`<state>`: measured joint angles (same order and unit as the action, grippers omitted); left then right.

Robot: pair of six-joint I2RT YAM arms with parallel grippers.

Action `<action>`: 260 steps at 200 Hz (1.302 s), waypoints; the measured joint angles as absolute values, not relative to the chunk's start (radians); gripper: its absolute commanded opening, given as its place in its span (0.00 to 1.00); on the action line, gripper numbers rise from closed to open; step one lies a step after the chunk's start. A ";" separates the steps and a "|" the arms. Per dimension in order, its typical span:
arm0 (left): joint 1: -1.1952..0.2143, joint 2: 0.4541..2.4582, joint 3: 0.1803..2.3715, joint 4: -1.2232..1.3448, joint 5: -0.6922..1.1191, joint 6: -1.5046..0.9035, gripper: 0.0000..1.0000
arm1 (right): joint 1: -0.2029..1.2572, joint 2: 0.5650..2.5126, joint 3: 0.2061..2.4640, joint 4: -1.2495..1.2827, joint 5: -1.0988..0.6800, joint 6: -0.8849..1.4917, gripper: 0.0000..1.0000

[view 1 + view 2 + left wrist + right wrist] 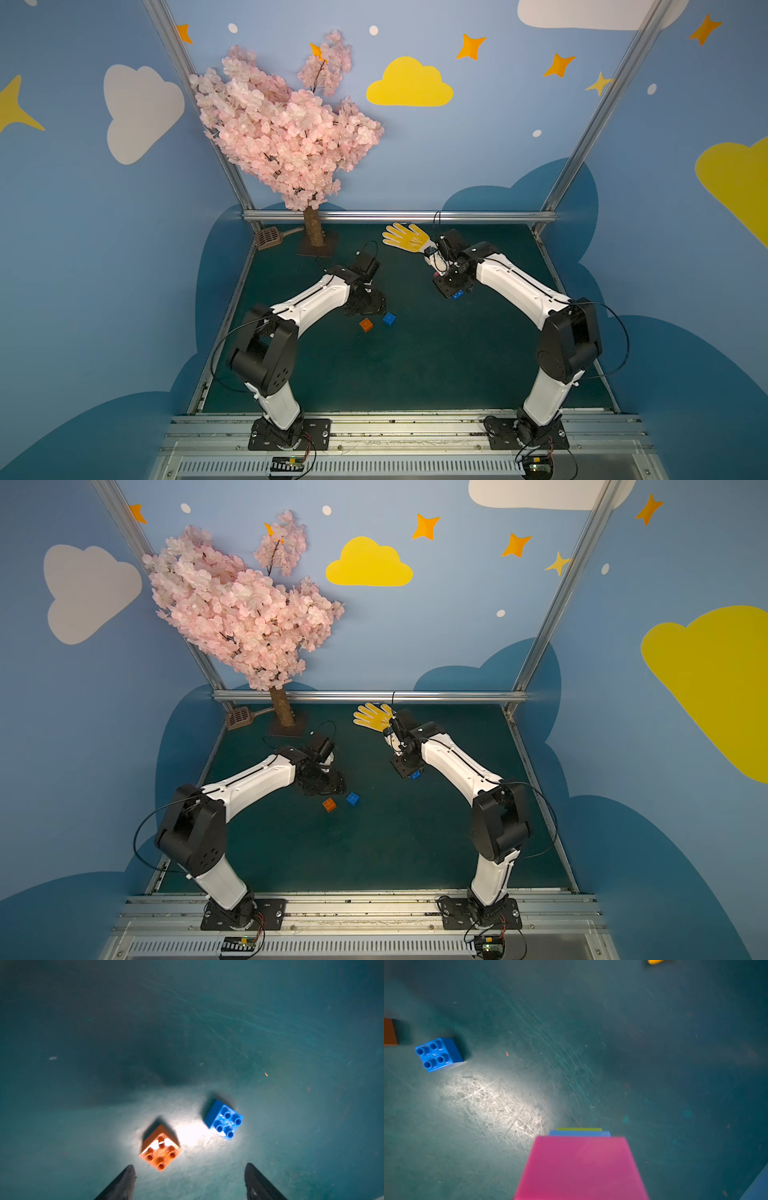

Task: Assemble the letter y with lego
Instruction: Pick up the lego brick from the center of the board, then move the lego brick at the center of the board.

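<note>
Two loose bricks wait on the scuffed teal worktop [207,1022] beneath the left gripper [189,1165], whose dark fingers stand spread with nothing between them. The orange brick [160,1150] lies just ahead of one finger, and the dark blue brick [224,1121] sits near it but apart. Both are squarish and studs-up.

Across the worktop, the right gripper [452,287] appears clamped on the part-built letter y [458,296], seemingly clear of the surface. A glossy pink brick [581,1167] is nearest the wrist camera, with a light blue bar [580,1133] and a lime green brick [579,1129] beyond it. The fingers themselves are hidden there.

The pickup likely hinges on alignment, because the orange brick sits corner-on to the jaws. Turning the wrist to meet two flat sides, centring, then closing low on the walls should keep the smooth, hard plastic from twisting out. A dotted yellow glove [405,237] lies behind.
</note>
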<state>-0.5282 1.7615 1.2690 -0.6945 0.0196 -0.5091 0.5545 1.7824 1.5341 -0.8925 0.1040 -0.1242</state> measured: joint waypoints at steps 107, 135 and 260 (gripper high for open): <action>-0.612 2.073 1.555 -0.792 -0.021 -0.601 0.61 | 0.543 1.752 1.479 -0.897 0.066 -0.084 0.00; -0.619 2.107 1.578 -0.814 -0.020 -0.594 0.57 | 0.542 1.752 1.479 -0.898 0.066 -0.082 0.00; -0.656 2.114 1.586 -0.863 0.005 -0.573 0.36 | 0.542 1.752 1.486 -0.902 0.040 -0.067 0.00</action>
<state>-0.6556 2.1139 1.5860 -0.8631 0.0051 -0.5728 0.5419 1.7515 1.4860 -0.9024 0.0402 -0.0673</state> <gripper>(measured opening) 0.369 0.347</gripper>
